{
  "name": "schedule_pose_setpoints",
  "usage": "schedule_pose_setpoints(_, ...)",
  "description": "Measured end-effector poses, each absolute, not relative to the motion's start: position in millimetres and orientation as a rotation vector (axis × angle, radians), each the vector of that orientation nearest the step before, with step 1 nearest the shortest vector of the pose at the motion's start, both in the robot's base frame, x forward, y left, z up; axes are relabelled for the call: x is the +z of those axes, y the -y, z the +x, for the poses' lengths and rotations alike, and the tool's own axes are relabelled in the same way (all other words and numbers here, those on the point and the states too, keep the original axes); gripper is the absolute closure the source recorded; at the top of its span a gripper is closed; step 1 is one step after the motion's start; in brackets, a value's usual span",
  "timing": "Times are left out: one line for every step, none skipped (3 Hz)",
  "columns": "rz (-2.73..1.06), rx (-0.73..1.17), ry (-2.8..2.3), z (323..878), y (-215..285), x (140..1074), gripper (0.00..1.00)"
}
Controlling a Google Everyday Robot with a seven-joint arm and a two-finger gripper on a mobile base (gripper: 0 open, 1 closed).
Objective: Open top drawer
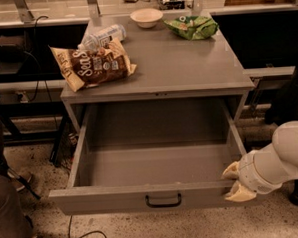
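The top drawer (156, 165) stood far out beneath the counter (186, 64). The claw (234, 181) sat at its front panel's right end; it was opening. The drawer was probably heavy and rigid, best held by the black centre handle (164, 201).

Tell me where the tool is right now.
In the camera view, the tool sits low on the right, at the front right corner of the open top drawer.
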State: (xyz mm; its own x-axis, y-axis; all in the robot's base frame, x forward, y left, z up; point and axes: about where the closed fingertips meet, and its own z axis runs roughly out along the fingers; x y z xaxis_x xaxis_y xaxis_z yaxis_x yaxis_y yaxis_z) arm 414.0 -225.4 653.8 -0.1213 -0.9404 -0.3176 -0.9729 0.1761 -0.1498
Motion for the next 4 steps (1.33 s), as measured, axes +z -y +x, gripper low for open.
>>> schedule_pose_setpoints(-1.819, 0.133, -2.119, 414, 225, 654, 0.12)
schedule_pose_setpoints(-1.797, 0.105, -2.104, 417, 233, 667, 0.00)
schedule_pose_setpoints(-1.760, 0.004, -2.084, 431, 263, 707, 0.00)
schedule_pose_setpoints(-1.688, -0.097, -2.099, 456, 302, 750, 0.00)
